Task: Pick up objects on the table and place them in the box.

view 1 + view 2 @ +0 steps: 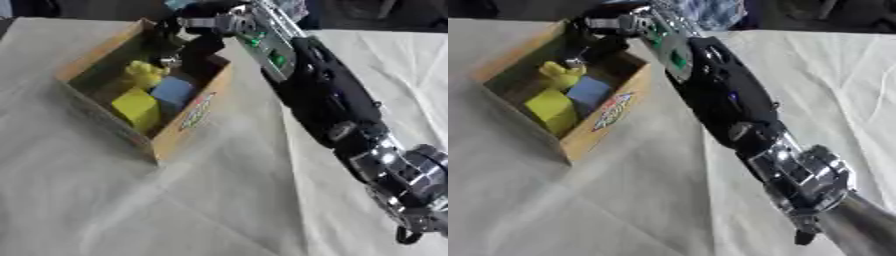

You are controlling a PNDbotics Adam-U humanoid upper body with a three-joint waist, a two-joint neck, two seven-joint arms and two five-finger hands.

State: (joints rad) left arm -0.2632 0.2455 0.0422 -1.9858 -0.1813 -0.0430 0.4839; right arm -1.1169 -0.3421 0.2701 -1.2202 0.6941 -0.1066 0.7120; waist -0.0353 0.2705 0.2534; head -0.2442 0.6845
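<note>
— What is the work carried on?
— A table (105, 210) covered with a pale, creased cloth (833, 75) is seen.
— What is set directly on it?
— One open wooden box (188, 131) with a coloured label on its side is placed toward the far left, standing askew.

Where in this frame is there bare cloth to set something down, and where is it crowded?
Bare cloth lies left of and below the box, and right of the right arm. The box is crowded: yellow block, blue block, yellow toy, and the right hand over its far end.
</note>
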